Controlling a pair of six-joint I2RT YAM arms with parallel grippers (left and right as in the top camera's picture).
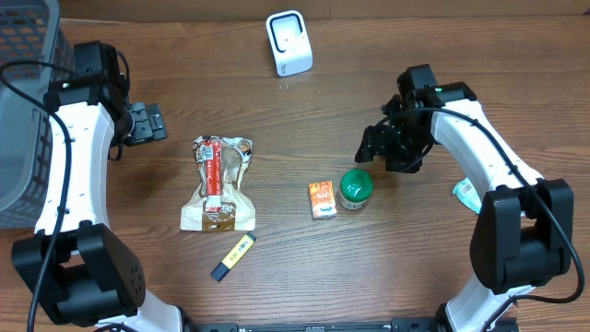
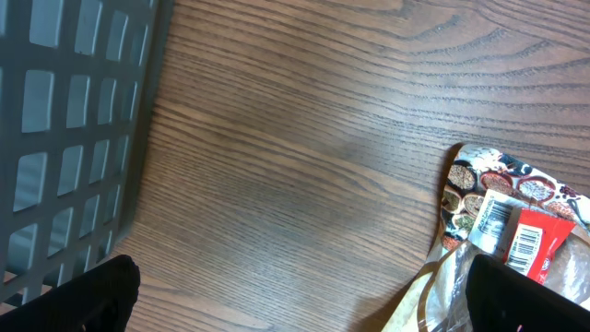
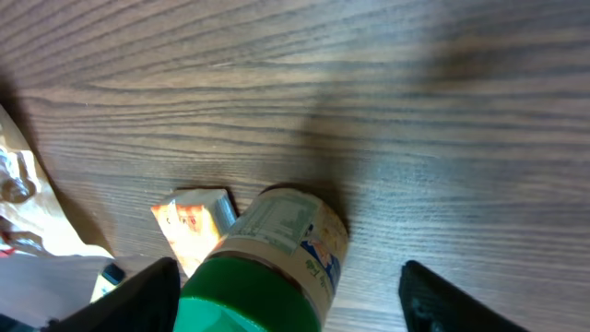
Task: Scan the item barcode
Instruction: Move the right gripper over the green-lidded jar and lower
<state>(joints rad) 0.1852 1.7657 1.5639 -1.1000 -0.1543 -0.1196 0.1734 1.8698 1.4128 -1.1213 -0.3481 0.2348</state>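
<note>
A jar with a green lid (image 1: pixel 355 187) stands upright on the table beside a small orange carton (image 1: pixel 322 198). My right gripper (image 1: pixel 375 148) hovers just up and right of the jar. In the right wrist view the jar (image 3: pixel 277 267) lies between the spread fingers (image 3: pixel 138 295). Its lid is close to the left finger, and a wide gap separates it from the right one. That gripper (image 3: pixel 295 302) is open. A white scanner (image 1: pixel 289 42) stands at the back. My left gripper (image 1: pixel 146 123) is open over bare wood, left of a snack bag (image 1: pixel 219 183).
A grey basket (image 1: pixel 23 111) fills the far left. A yellow and blue marker (image 1: pixel 232 256) lies near the front edge. A teal packet (image 1: pixel 466 194) sits under the right arm. The snack bag's barcode labels (image 2: pixel 512 231) show in the left wrist view.
</note>
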